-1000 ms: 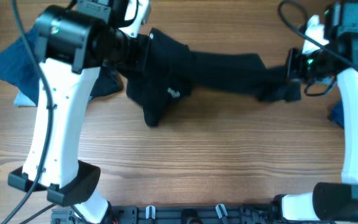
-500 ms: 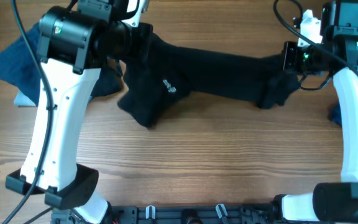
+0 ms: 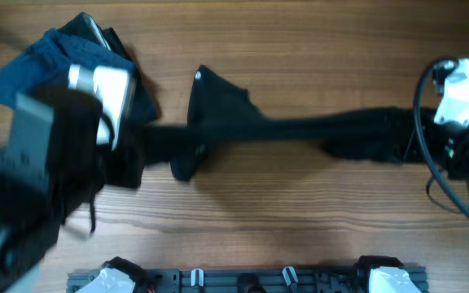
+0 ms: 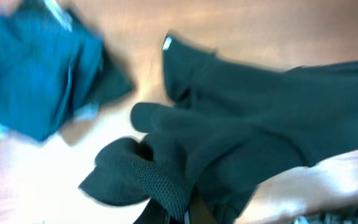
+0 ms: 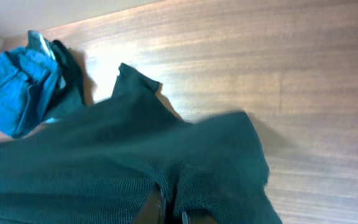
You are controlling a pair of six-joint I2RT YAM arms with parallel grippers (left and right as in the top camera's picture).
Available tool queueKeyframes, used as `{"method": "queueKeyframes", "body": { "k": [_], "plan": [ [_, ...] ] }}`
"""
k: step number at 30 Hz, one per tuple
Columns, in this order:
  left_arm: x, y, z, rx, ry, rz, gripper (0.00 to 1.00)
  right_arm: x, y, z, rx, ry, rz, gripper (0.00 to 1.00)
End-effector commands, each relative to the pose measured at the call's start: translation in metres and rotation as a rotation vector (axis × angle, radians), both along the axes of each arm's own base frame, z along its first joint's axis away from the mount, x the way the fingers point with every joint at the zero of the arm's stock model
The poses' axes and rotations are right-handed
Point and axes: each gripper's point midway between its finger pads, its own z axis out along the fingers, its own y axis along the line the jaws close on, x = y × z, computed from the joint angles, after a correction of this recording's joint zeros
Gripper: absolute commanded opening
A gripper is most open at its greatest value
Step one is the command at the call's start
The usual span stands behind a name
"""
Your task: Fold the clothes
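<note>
1. Holding at both ends: we have the black garment [image 3: 300, 130] strung in a taut band across the middle of the table [image 3: 316, 32], from 9 o'clock to 3 o'clock, and it seems raised off the wood.
2. Left gripper [image 4: 194, 210]: jaws pinched tight on a bunched edge of the black garment at the 9 o'clock end. The overhead view blurs this arm.
3. Right gripper [image 5: 166, 210]: jaws likewise clamped onto a gathered fold at the 3 o'clock end.
4. Blue garments [image 3: 31, 61]: a crumpled heap at 10 o'clock, near the black one's left end and not in hand.
5. Step, as we judge it: spreading the black garment flat before any fold.
6. Method: we draw the two ends apart evenly and level, so the loose flap at 11 o'clock hangs free instead of twisting under.
7. Placement: not yet, we are still lifting above the wood, with the left end close to the blue heap.
8. Caution: both pinches sit on bunched cloth, so the true corners may lie elsewhere. We judge a regrip likely once it lies down.
</note>
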Motion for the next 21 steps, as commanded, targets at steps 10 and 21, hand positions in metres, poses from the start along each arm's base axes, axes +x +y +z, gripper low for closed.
{"method": "queueKeyframes", "body": {
  "k": [10, 21],
  "plan": [
    [0.039, -0.012, -0.114, -0.024, 0.043, 0.071, 0.04, 0.011, -0.014, -0.067, 0.034, 0.136, -0.144, 0.04],
    [0.225, -0.022, 0.044, 0.048, -0.33, -0.077, 0.04, 0.179, -0.022, 0.067, 0.02, -0.519, -0.079, 0.04]
  ]
}}
